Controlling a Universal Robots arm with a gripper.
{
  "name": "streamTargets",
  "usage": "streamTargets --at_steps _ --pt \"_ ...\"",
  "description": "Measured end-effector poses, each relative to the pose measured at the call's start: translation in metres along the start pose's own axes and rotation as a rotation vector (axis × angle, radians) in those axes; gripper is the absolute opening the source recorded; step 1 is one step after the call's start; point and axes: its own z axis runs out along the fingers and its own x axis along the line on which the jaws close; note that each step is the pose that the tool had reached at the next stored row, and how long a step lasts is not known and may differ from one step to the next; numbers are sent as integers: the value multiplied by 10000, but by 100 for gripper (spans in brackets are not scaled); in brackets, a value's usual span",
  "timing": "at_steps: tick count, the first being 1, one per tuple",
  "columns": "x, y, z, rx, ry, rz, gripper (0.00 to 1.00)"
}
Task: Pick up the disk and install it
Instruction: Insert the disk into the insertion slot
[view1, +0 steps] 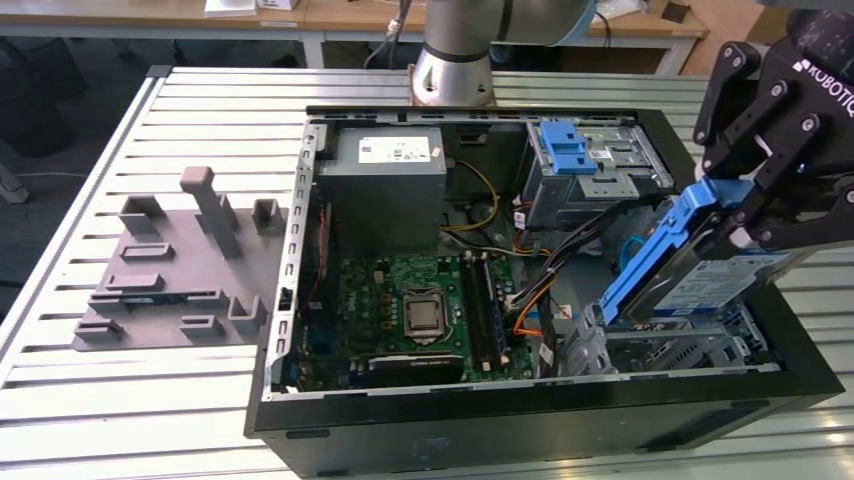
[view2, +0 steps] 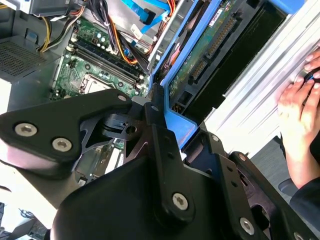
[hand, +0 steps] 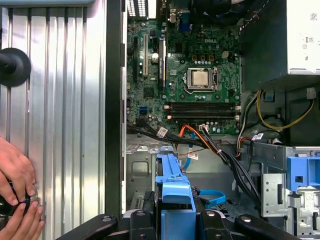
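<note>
Gripper (view1: 747, 228) is clamped on the disk (view1: 701, 285), with fingers pinching the blue carrier frame (view1: 661, 255) at its upper end. The disk is off the table and held up on edge over the open computer case (view1: 534, 420), at the exterior view's right side of it.

The long axis is tilted. The low end points down toward the middle of the case and the high end rises to the exterior view's right, into the gripper. The labelled silver face is turned toward the exterior camera, and the blue rail runs along the upper edge. The low end hangs just above the metal drive cage (view1: 627, 345) in the case's near corner; cannot tell if it touches.

In the first wrist view the carrier frame (hand: 172, 182) sticks straight out from between the two fingers, long axis aimed at the motherboard (hand: 190, 75). The second wrist view shows the disk's underside with its green board (view2: 205, 55) and the blue frame beside the black finger linkage.

Inside the case, the grey power supply (view1: 387, 180) is at the far end, and the motherboard lies flat below it in the exterior view. A second blue caddy (view1: 567, 150) sits in the far bay, well apart from the held disk. The case lies on a slatted metal table (view1: 160, 400). A grey fixture plate (view1: 174, 270) is on the table at the exterior view's left, apart from the case.

A person's hands (hand: 17, 175) rest on the slats beside the case wall, fingers around something small and dark.
</note>
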Motion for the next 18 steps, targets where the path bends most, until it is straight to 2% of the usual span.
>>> streamTargets --at_steps 18 --pt "-13 -3 69 0 -1 -2 36"
